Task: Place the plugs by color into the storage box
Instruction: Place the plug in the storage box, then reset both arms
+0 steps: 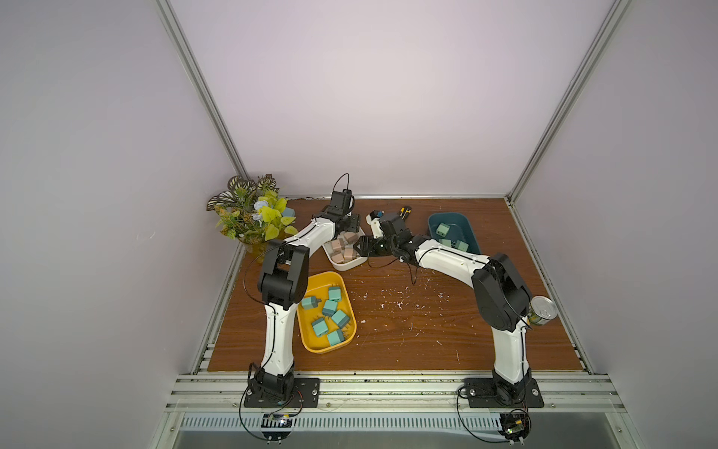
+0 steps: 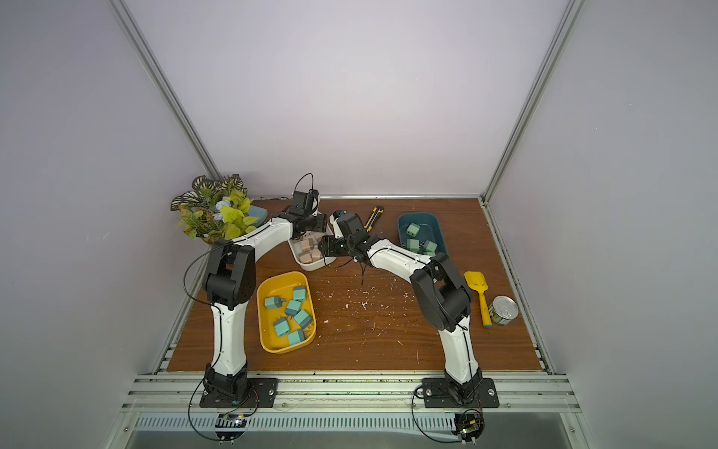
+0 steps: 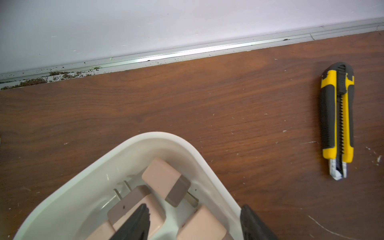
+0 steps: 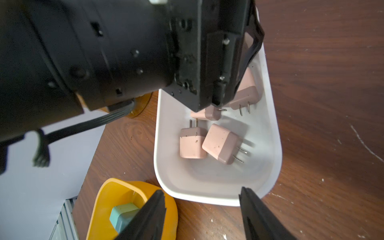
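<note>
the pink-beige plugs [image 4: 220,143] are lying heaped in the white tray [image 4: 272,128]. the teal-blue plugs [image 1: 330,307] are sitting in the yellow tray [image 1: 316,283], and the mint green plugs [image 1: 441,230] in the dark blue bin [image 1: 460,223]. the left gripper [image 3: 195,207] is hanging over the pink heap, jaws spread. the right gripper [image 4: 202,190] is hovering at the white tray's end, jaws spread and empty. a utility knife [image 3: 337,120] is lying on the table [image 3: 187,104] near that tray.
</note>
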Robot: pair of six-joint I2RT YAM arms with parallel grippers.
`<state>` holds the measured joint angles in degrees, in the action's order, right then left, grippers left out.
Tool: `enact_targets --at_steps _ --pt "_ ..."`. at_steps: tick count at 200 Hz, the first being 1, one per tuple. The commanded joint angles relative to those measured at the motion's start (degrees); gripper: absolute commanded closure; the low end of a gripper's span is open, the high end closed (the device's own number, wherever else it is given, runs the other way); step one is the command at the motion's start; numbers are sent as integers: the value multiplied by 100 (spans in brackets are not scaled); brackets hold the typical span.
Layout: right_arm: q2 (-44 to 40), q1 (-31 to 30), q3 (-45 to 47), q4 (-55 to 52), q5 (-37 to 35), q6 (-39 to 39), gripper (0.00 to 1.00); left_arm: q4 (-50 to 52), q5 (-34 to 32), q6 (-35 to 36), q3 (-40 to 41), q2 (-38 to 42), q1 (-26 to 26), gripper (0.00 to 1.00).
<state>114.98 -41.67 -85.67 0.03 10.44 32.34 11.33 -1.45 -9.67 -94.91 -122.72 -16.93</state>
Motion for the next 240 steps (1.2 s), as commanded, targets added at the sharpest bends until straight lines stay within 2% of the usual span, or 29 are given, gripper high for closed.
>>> enact_targets --at_steps 1,35,74,115,145,166,196,220,240 --pt "-613 -39 208 146 -172 8 37 -93 159 -141 86 343 32 31" --pt "-1054 -58 633 120 -403 -52 37 -244 320 -290 348 685 -47 33" --pt "-1479 -46 1004 -48 -770 -215 37 -504 516 -522 956 1442 -118 33" --pt "-2147 -43 1413 -296 -1270 -368 36 -1028 625 -843 2508 2820 -144 32" --pt "-2773 -30 1915 -347 -1740 -432 35 -1425 143 -701 3419 3790 -144 32" --pt "-3103 -2 2119 -581 -2076 -688 35 -1538 -489 -598 3862 4344 -145 32" --pt "-3482 36 2312 -1032 -2836 -1222 34 -2535 -845 -553 4926 5025 -143 30" --pt "-3817 166 2494 -1404 -3635 -1315 28 -3360 -959 -307 5720 5225 -161 30" --pt "-4214 490 3052 -1183 -4237 -1483 24 -3921 -1268 60 6094 5090 -172 29"
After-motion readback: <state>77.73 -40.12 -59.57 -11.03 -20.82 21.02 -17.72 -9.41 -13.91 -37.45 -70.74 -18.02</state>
